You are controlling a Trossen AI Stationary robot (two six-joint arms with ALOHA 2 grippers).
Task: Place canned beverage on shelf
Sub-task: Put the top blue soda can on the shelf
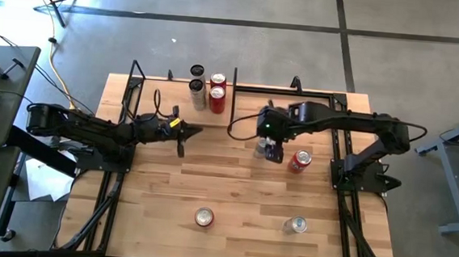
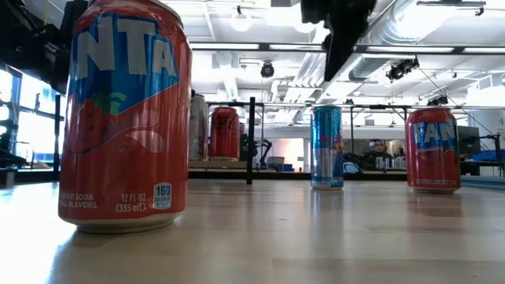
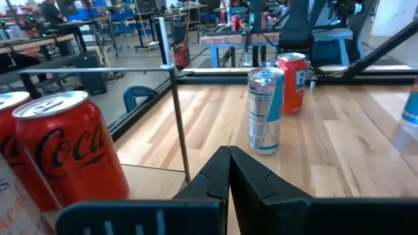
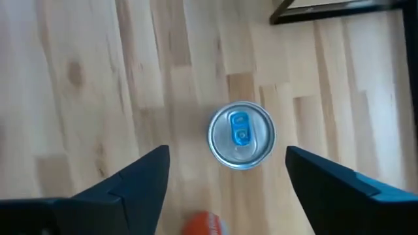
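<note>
The right tool (image 4: 225, 173) hangs spread wide above a slim blue-tabbed can (image 4: 241, 134); the left tool (image 3: 228, 171) is clenched, empty, near the shelf (image 1: 178, 107).

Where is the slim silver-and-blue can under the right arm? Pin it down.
The slim can stands upright on the tabletop, directly below the right gripper, its jaws open, beside the red Fanta can.

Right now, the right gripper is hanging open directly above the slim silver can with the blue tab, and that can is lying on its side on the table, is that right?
Not quite: the slim silver can stands upright, not on its side. The right wrist view looks straight down on its round top and blue tab, framed between the open right gripper, and the left wrist view shows it upright on the table.
</note>
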